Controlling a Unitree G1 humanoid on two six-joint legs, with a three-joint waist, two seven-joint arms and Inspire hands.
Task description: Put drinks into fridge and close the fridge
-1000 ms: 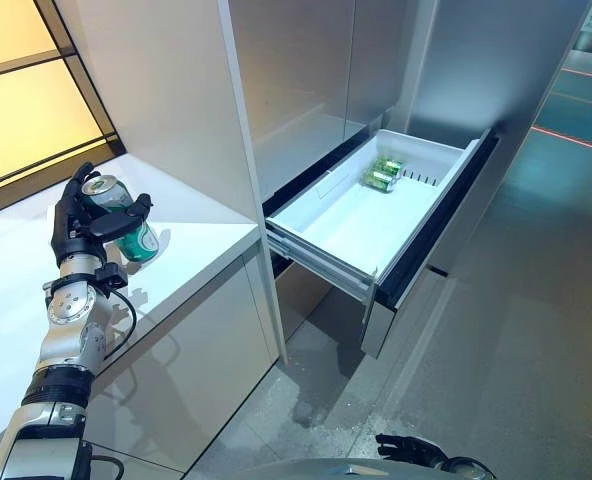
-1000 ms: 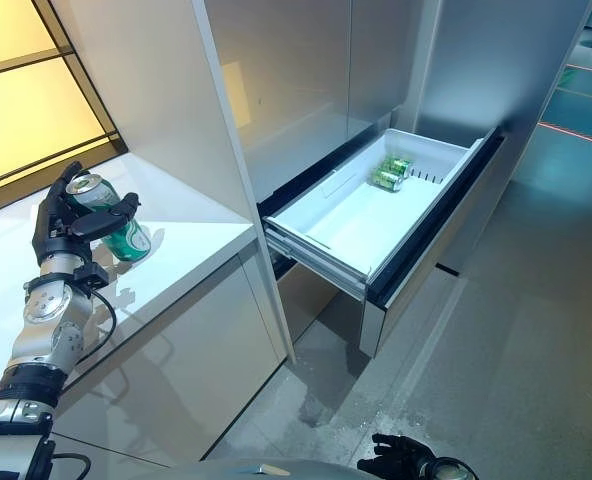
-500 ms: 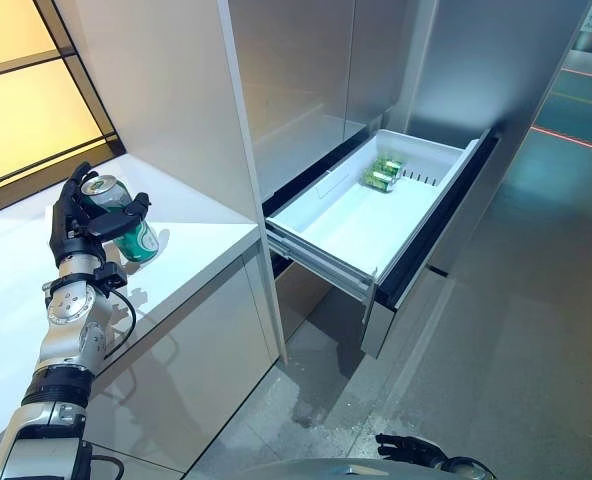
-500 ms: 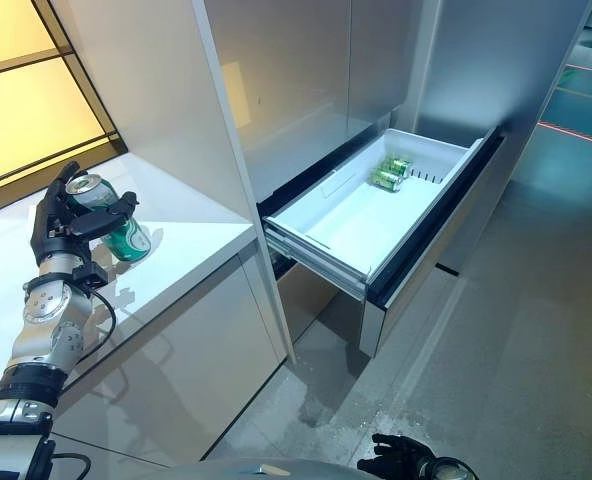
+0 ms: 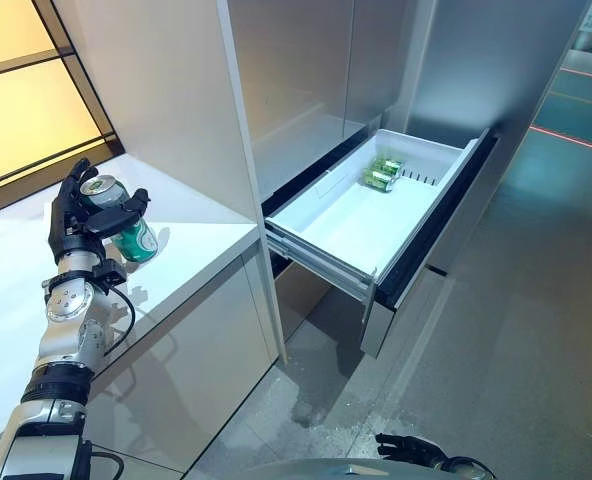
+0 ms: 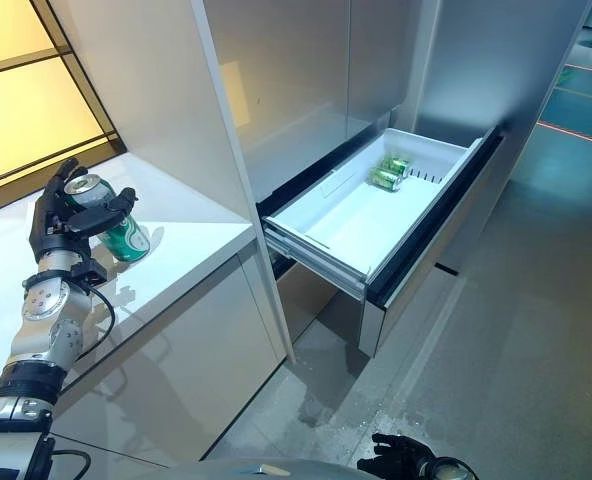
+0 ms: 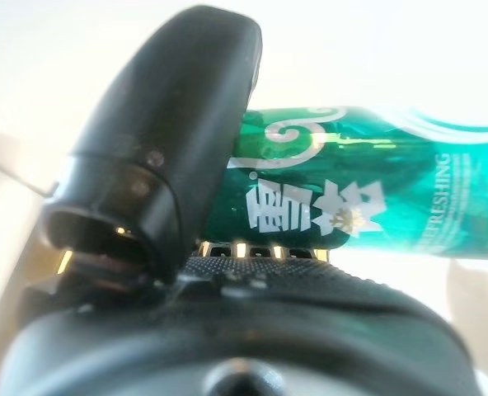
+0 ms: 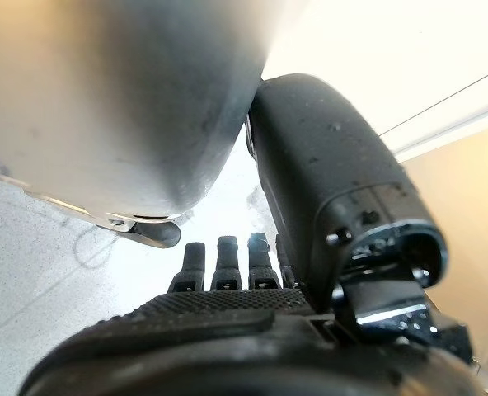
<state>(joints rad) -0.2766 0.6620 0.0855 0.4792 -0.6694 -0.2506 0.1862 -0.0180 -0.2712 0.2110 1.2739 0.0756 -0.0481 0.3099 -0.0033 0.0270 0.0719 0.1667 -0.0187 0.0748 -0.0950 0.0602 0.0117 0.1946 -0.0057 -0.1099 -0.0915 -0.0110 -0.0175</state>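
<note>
My left hand (image 5: 71, 215) is open around a green can (image 5: 134, 240), thumb across its front, and the can stands on the white counter (image 5: 201, 250) at the left. In the left wrist view the thumb (image 7: 170, 124) is spread in front of the can (image 7: 351, 198). The fridge's white drawer (image 5: 361, 225) stands pulled open right of the counter. Green cans (image 5: 383, 173) lie at its far end. My right hand (image 5: 408, 447) hangs low near the floor, fingers relaxed and empty, as it also shows in the right wrist view (image 8: 227, 330).
A tall white cabinet panel (image 5: 166, 90) rises between the counter and the drawer. Steel fridge doors (image 5: 316, 60) stand above the drawer. The drawer's dark front (image 5: 431, 235) juts out over the grey floor (image 5: 506, 340).
My left hand has stayed in place around the green can. Nothing else has moved either.
</note>
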